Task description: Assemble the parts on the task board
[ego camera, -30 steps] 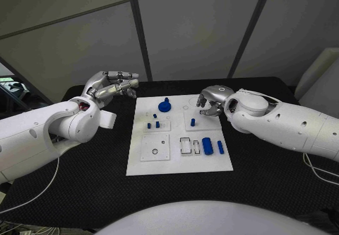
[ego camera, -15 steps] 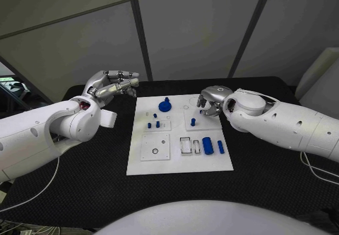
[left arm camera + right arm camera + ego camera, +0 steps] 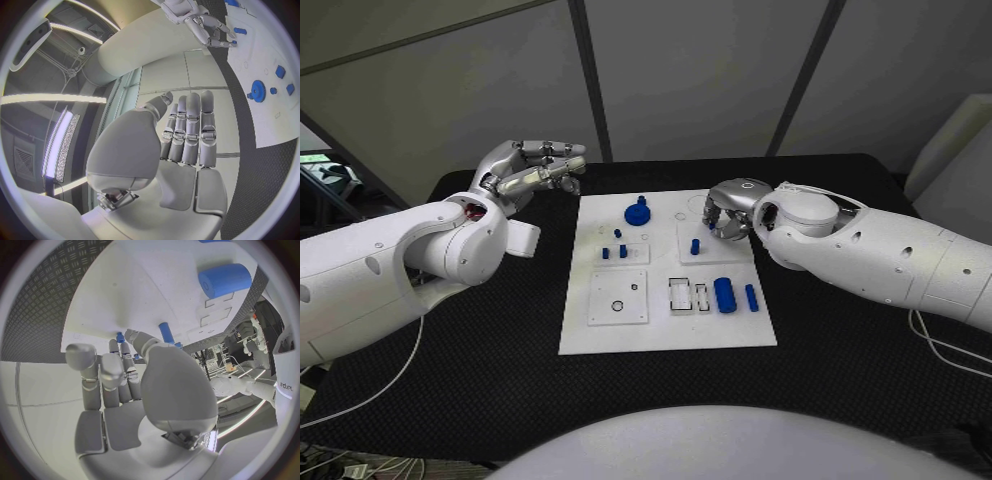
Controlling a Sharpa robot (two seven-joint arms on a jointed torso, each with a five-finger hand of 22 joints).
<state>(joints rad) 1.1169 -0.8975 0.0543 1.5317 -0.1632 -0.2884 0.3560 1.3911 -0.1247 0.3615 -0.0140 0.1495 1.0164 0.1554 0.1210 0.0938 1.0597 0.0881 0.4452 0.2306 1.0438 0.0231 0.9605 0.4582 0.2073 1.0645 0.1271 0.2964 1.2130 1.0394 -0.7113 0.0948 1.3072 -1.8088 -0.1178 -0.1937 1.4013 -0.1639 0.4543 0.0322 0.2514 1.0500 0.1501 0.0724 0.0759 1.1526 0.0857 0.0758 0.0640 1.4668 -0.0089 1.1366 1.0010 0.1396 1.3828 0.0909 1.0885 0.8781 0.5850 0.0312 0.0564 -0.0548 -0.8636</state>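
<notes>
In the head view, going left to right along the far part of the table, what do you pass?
Left hand → blue gear-shaped part on the task board → upright blue peg → right hand.

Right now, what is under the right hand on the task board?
Under the right hand lies the far right part of the task board. An upright blue peg stands beside its fingers. The board surface directly below the hand is covered.
</notes>
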